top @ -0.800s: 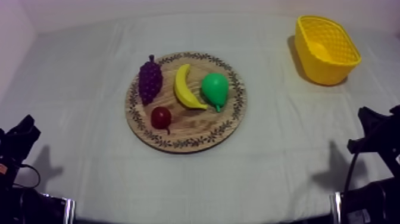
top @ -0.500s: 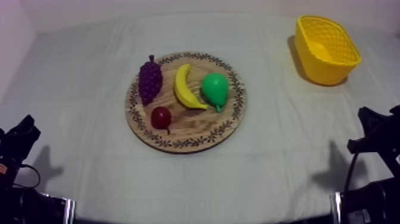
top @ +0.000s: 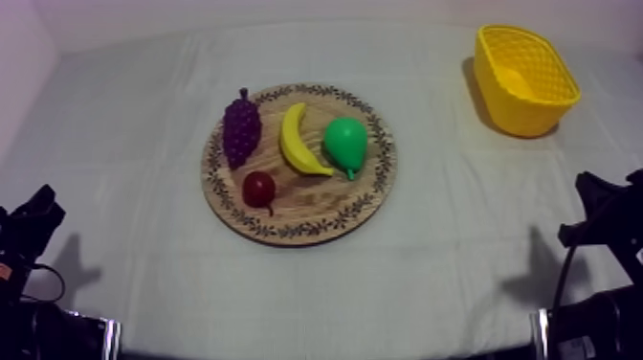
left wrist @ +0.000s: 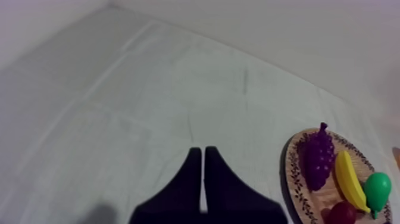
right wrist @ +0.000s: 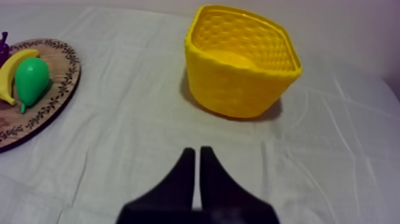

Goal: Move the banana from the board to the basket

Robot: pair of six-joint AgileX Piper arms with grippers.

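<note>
Grey-white cloth covers the table (top: 124, 144), and both arms sit low at its near edge. Largest on it is the round wooden board (top: 316, 213) with a patterned rim, ahead of the left claw (left wrist: 202, 152) and off to that claw's right, well apart from it. The yellow basket (top: 536, 107) stands upright ahead of the right claw (right wrist: 196, 152), near it, with bare cloth between the two; the board lies off to this claw's left. On the board, the bunch of grapes (top: 241, 127) is the large fruit closest to the left claw, and the green pear (top: 345, 142) the one closest to the right claw. The banana (top: 299, 142) lies flat between them, just beside each, so it is flanked on both long sides. The small red fruit (top: 258, 188) sits near the banana's end that faces the arms. Both claws are clenched on nothing, each pair of black fingers pressed together into a narrow wedge over the cloth.
</note>
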